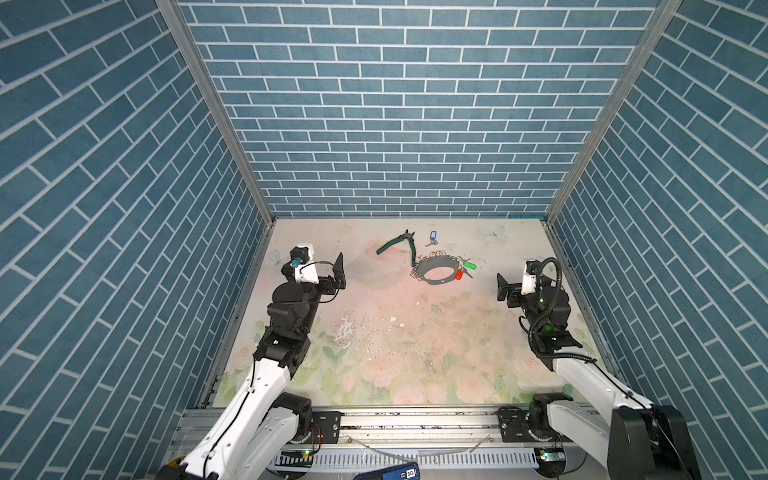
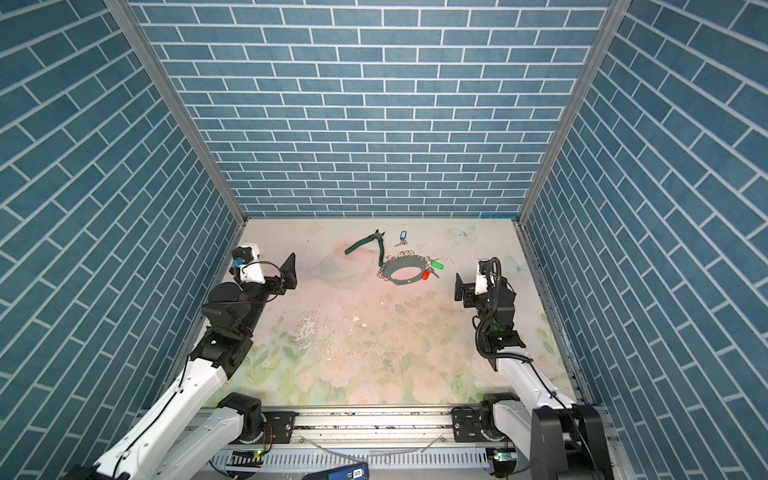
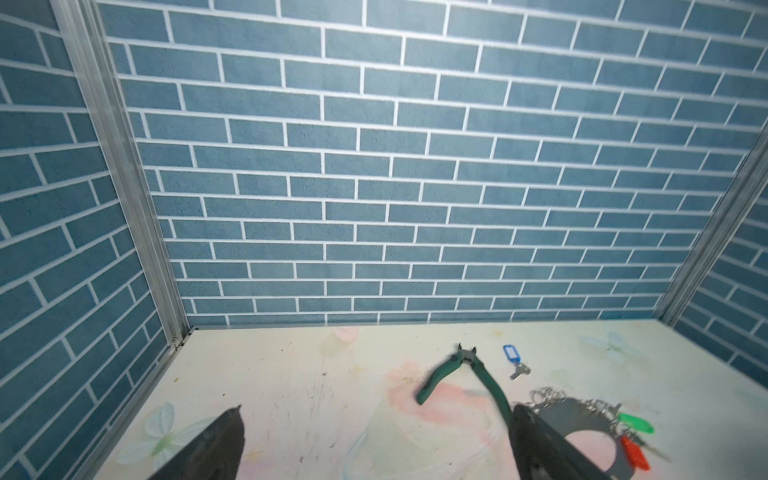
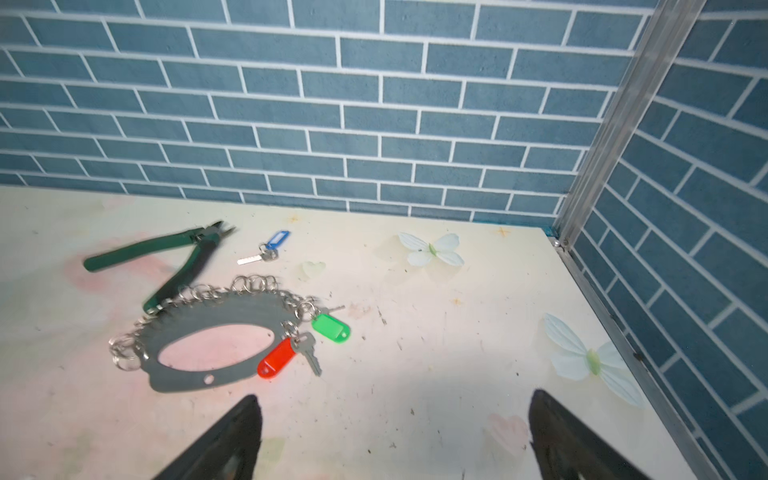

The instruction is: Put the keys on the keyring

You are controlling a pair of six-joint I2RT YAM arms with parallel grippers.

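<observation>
A pale floral surface [image 1: 374, 345] sits inside blue brick-patterned walls [image 1: 395, 124]. The keys [image 4: 266, 249], silvery metal on a blue tag, lie just beyond the grey keyring [image 4: 232, 311], toward the back wall. Left claw [image 3: 378, 411] and right claw [image 4: 395, 397] gape wide, empty.

Keys [image 4: 266, 250] w/ blue tag, dk grey keyring [image 4: 245, 308], grn pliers [image 4: 137, 252], floral table [image 4: 415, 353].

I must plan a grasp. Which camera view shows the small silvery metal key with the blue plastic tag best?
The right wrist view: the small silvery metal key with the blue plastic tag appears largest, blade and ring distinct. The left wrist view shows it smaller; both top views show only a tiny speck.
</observation>
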